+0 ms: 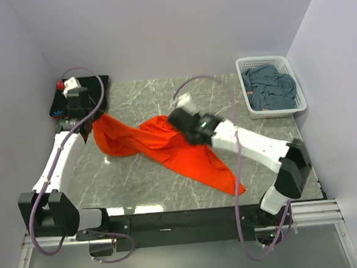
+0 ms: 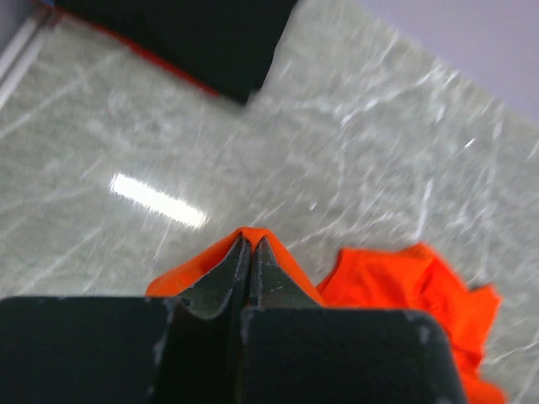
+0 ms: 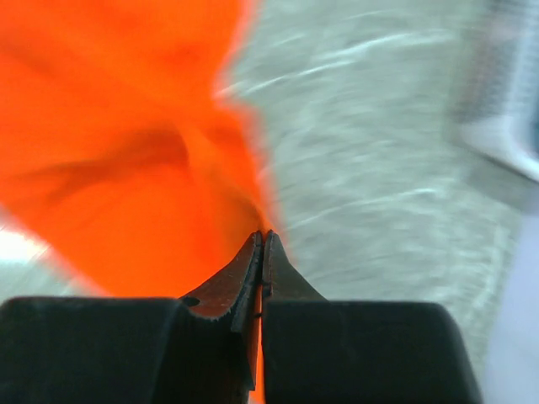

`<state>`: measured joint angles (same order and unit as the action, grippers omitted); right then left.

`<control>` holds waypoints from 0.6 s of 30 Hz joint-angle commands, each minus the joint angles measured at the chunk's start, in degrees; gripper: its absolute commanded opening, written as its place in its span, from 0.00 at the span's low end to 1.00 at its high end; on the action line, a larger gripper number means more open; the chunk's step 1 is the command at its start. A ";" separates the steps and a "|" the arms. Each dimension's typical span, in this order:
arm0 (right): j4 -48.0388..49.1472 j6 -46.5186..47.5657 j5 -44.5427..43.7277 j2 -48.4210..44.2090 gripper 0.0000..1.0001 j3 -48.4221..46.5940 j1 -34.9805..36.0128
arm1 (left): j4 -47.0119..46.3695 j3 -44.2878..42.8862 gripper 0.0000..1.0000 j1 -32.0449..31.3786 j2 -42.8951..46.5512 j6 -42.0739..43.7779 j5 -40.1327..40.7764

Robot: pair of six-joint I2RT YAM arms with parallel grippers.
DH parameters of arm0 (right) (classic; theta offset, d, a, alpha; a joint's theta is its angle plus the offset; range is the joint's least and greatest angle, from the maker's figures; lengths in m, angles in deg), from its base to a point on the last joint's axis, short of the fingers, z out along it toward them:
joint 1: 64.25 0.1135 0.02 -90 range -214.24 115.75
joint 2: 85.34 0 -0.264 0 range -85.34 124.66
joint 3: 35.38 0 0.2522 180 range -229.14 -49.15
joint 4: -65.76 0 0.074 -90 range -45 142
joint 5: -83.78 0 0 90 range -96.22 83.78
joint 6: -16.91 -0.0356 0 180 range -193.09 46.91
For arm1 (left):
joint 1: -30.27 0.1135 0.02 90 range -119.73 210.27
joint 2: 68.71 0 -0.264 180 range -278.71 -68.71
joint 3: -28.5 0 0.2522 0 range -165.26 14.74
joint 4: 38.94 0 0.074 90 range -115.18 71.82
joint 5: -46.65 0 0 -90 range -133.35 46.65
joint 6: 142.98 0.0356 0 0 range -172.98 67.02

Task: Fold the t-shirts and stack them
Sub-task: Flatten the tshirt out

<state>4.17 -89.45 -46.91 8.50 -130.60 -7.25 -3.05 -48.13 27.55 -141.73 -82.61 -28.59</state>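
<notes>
The orange t-shirt (image 1: 167,148) is stretched in a band across the marble table between my two grippers, its lower end trailing to the front right. My left gripper (image 1: 99,117) is shut on its left end; in the left wrist view the gripper (image 2: 249,242) pinches orange cloth (image 2: 396,282). My right gripper (image 1: 176,119) is shut on the upper middle edge; in the right wrist view the gripper (image 3: 263,237) holds the orange cloth (image 3: 118,126). The black t-shirt (image 1: 93,89) lies folded at the far left corner. The slate blue-grey t-shirt (image 1: 271,86) is crumpled in the basket.
A white lattice basket (image 1: 299,104) stands at the far right corner. Purple walls close in on the left, back and right. The table's front edge (image 1: 195,203) runs just ahead of the arm bases.
</notes>
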 commanded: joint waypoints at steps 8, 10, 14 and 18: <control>1.86 13.98 -4.05 -12.27 0.00 -18.19 -22.79 | 8.89 -32.71 0.01 4.11 -6.71 -3.68 1.14; 3.88 17.92 -4.84 -14.12 0.00 -20.49 -24.56 | 10.03 -37.13 0.01 4.48 -5.57 -4.12 0.79; 9.06 23.12 -4.58 -23.14 0.00 -22.52 -24.91 | 10.13 -45.31 0.01 4.57 0.31 -4.12 0.62; 13.72 25.23 0.51 -34.05 0.00 -18.59 -24.91 | 6.97 -43.75 0.01 4.57 10.76 -3.16 0.79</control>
<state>12.52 -69.12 -46.54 -16.79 -149.92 -31.58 7.42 -89.64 31.44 -139.65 -86.26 -30.01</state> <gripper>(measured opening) 0.010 0.021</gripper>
